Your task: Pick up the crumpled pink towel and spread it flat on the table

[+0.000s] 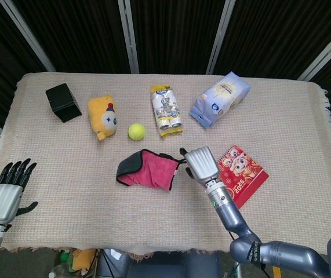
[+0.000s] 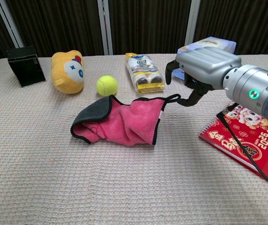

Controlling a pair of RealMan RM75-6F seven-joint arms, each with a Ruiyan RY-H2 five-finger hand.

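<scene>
A crumpled pink towel [image 1: 148, 170] lies bunched near the middle of the tabletop [image 1: 66, 202], one grey-backed corner folded over at its left and a black hanging loop [image 2: 173, 98] trailing off its right edge. The right robot hand [image 2: 195, 70] hovers just right of that loop, fingers curled downward and apart, holding nothing (likely placed there to pinch the loop corner, the easiest edge to lift). The left robot hand [image 1: 10, 189] waits at the near left edge, fingers spread and empty, well apart from the towel.
</scene>
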